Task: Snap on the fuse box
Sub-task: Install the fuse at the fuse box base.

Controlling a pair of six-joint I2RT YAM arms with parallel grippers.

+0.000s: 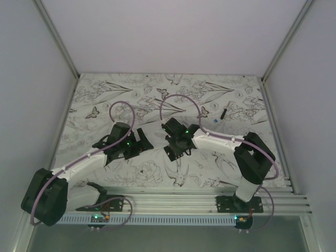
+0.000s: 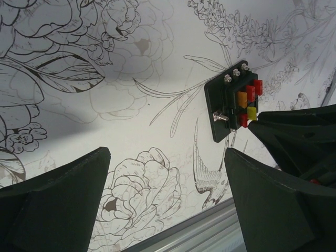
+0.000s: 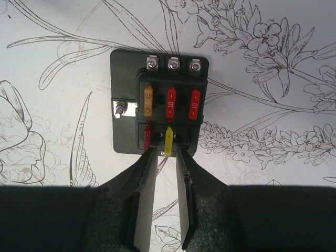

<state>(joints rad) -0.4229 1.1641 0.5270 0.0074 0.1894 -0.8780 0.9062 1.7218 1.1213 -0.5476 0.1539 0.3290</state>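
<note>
The left hand [image 2: 167,156] hangs low over the worktop [image 2: 131,115], a white sheet printed with black line drawings of flowers, birds and butterflies. Its two black fingers [image 2: 58,205] are spread wide, with only the printed surface showing between them, and it holds nothing.

Just to its right, near the middle of the worktop and between the two arms, lies the small black square plastic fuse box [image 3: 157,105]. It rests flat, face up. Three silver screws line its far edge, and a fourth sits on a metal tab at its left side. On the raised middle block, one row holds an orange fuse [image 3: 148,100] and two red ones. The nearer row holds a red fuse and a yellow fuse [image 3: 169,140].

The right hand [image 3: 165,153] is directly at the box's near edge. Its fingers [image 3: 144,205] stand only a narrow gap apart, and their tips reach the nearer row on either side of the yellow fuse's lower end. They are not clamped on the box; whether the tips press on it cannot be told.

Further right and back, well apart from the box, a short thin black bar [image 1: 223,112] and a tiny blue piece [image 1: 216,120] lie loose near each other.
</note>
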